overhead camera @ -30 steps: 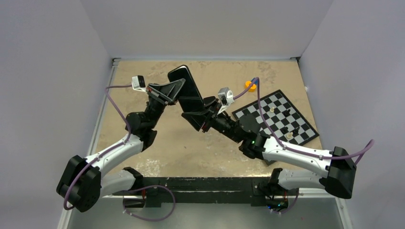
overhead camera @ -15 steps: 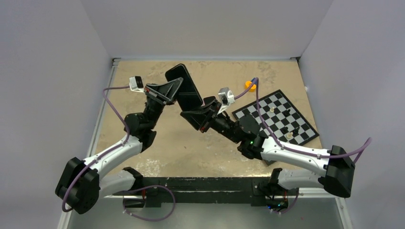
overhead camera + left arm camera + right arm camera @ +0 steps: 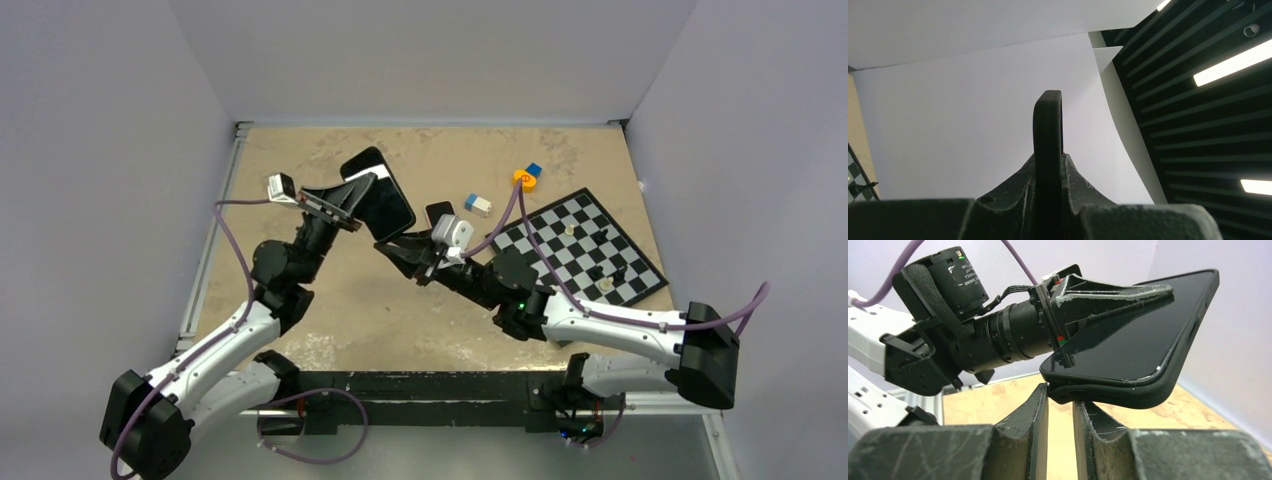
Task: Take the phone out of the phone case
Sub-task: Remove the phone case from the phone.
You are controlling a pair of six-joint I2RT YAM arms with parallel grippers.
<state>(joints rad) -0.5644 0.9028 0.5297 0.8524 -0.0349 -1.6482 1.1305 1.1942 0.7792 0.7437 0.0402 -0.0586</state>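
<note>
The black phone (image 3: pixel 378 195) sits in its black phone case (image 3: pixel 1128 395) and is held up above the table, left of centre. My left gripper (image 3: pixel 372 186) is shut on it, one finger on the screen and one on the back; its own view shows the dark edge (image 3: pixel 1048 130) between the fingers. My right gripper (image 3: pixel 1060 390) is at the lower corner, where the case bulges away from the phone. Its jaws stand narrowly apart with that case corner pinched at the tips. From above, the right gripper (image 3: pixel 398 245) lies just below the phone.
A chessboard (image 3: pixel 585 240) with a few pieces lies at the right. Behind the grippers on the table are a small black object (image 3: pixel 438 212), a white and blue block (image 3: pixel 478 204), and an orange and blue piece (image 3: pixel 527 175). Grey walls enclose the table.
Both grippers have turned with the phone, which now lies flatter. My right gripper has narrowed at the phone's lower corner. The small blocks behind are uncovered.
</note>
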